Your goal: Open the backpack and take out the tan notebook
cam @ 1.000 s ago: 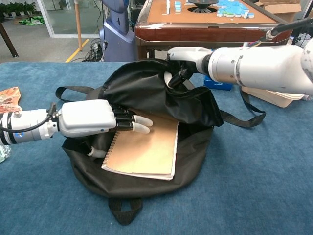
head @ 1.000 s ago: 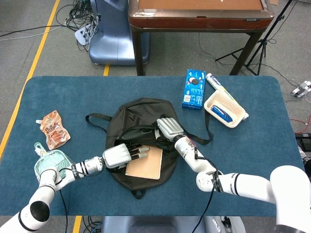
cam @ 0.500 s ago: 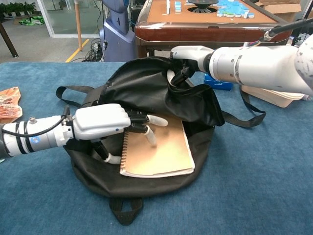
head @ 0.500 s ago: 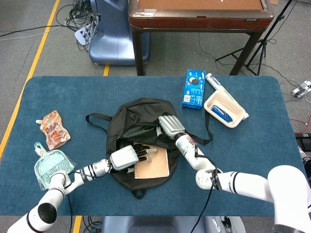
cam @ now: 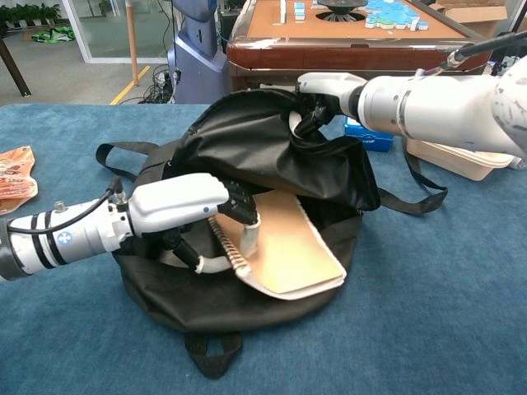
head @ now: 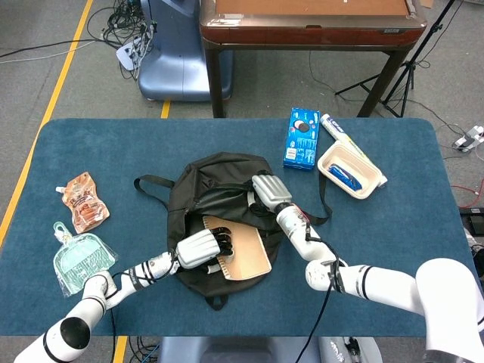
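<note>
Gripping the tan notebook (cam: pixel 288 247) by its spiral edge, left robot hand (cam: pixel 185 206); right robot hand (cam: pixel 317 97) clutching backpack (cam: pixel 247 148).

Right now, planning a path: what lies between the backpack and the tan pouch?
Bare blue table between backpack and tan pouch, per head view.

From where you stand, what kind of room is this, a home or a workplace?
Most likely a robotics lab or test room, not a home: cables lie tangled on the floor, yellow floor tape marks off the area, and a tripod stands behind the blue-covered table.
</note>
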Available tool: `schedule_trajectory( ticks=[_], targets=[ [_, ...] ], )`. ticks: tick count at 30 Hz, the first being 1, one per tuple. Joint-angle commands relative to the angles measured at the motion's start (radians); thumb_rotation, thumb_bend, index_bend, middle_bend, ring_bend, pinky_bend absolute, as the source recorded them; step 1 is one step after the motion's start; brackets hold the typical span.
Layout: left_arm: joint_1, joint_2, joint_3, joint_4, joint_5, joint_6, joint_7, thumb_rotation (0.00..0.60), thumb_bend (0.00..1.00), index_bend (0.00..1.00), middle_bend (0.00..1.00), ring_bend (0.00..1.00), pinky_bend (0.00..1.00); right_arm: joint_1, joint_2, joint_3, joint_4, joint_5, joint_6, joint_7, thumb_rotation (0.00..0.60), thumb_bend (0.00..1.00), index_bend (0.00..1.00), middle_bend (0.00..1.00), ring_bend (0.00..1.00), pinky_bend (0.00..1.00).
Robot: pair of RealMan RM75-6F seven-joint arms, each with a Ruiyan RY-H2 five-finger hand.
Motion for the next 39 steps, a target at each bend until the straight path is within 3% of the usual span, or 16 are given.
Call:
schedule_trajectory(
  ticks=[1,9,19,22,28,30,34,37,39],
  targets=[
    [0.003,0.005,-0.011,-0.033,-0.014,0.025,-0.027,0.600,0.40,0.67,0.67,0.45,0.22,-0.003,0.002,0.000,0.002,-0.004,-0.002,0.005,0.600,0.88,0.69,0.49,0.26,0.12],
    [0.014,0.078,-0.066,-0.191,-0.057,0.123,-0.043,0.600,0.40,0.69,0.71,0.50,0.26,-0.025,0.019,-0.010,-0.024,-0.057,-0.011,0.035,0.600,0.88,0.69,0.49,0.26,0.12],
    [0.061,0.368,-0.132,-0.686,-0.113,0.191,0.086,0.600,0.40,0.68,0.71,0.58,0.41,-0.070,0.041,-0.051,-0.094,-0.208,-0.012,0.081,0.600,0.88,0.69,0.46,0.26,0.12],
    [0.082,0.452,-0.145,-0.812,-0.127,0.196,0.147,0.600,0.40,0.68,0.71,0.58,0.41,-0.083,0.055,-0.069,-0.128,-0.259,-0.020,0.096,0.600,0.85,0.59,0.39,0.24,0.12],
    [0.128,0.579,-0.165,-0.971,-0.154,0.197,0.226,0.600,0.40,0.68,0.71,0.59,0.41,-0.117,0.092,-0.110,-0.219,-0.358,-0.016,0.117,0.600,0.63,0.13,0.20,0.12,0.12],
    [0.142,0.614,-0.169,-1.004,-0.156,0.199,0.253,0.600,0.40,0.68,0.71,0.59,0.41,-0.129,0.111,-0.125,-0.259,-0.382,-0.013,0.120,0.600,0.55,0.03,0.12,0.07,0.11],
    [0.166,0.668,-0.181,-1.050,-0.160,0.200,0.290,0.600,0.40,0.68,0.71,0.59,0.41,-0.156,0.149,-0.152,-0.325,-0.427,0.021,0.101,0.600,0.30,0.00,0.01,0.01,0.08],
    [0.177,0.705,-0.194,-1.076,-0.169,0.192,0.306,0.600,0.40,0.68,0.71,0.59,0.41,-0.182,0.176,-0.164,-0.373,-0.460,0.059,0.097,0.600,0.13,0.00,0.00,0.00,0.07],
    [0.182,0.728,-0.204,-1.083,-0.176,0.180,0.320,0.600,0.40,0.68,0.71,0.59,0.41,-0.202,0.196,-0.170,-0.402,-0.491,0.090,0.100,0.600,0.08,0.00,0.00,0.00,0.07]
  ],
)
